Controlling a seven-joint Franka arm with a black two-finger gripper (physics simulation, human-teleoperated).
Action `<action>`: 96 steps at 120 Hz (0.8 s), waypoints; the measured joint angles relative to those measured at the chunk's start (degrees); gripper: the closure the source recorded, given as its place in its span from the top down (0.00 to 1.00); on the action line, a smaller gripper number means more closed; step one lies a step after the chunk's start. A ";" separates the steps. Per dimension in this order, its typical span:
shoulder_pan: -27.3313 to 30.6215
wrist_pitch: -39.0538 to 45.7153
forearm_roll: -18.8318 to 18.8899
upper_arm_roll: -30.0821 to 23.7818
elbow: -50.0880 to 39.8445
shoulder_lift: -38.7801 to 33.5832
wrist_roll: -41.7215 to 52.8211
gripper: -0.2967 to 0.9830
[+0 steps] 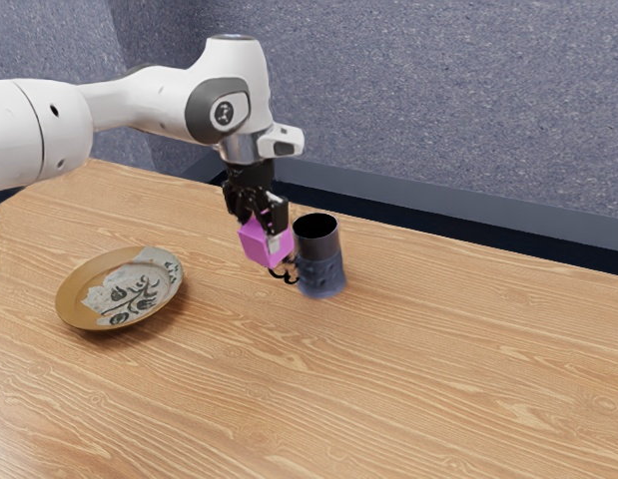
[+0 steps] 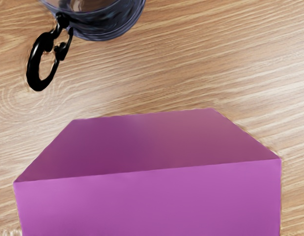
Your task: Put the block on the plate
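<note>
Block in the grip, plate toward the exterior view's left

The table fills the lower frame. From upper left, the arm reaches to the centre. The plate lies centre left, well apart; the carry should head leftward and slightly down the frame. The mug stands just right of the block. Directly beneath the gripper, the block sits pinched between fingers parted by its width, apparently raised.
</note>
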 joint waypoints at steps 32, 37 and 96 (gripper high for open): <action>7.34 -0.37 0.05 -0.01 -5.90 -4.99 -0.13 0.52; 8.51 -0.38 0.06 -0.01 -6.14 -5.07 -0.14 0.52; 21.38 0.57 2.25 -0.60 -10.06 -4.47 -0.04 0.52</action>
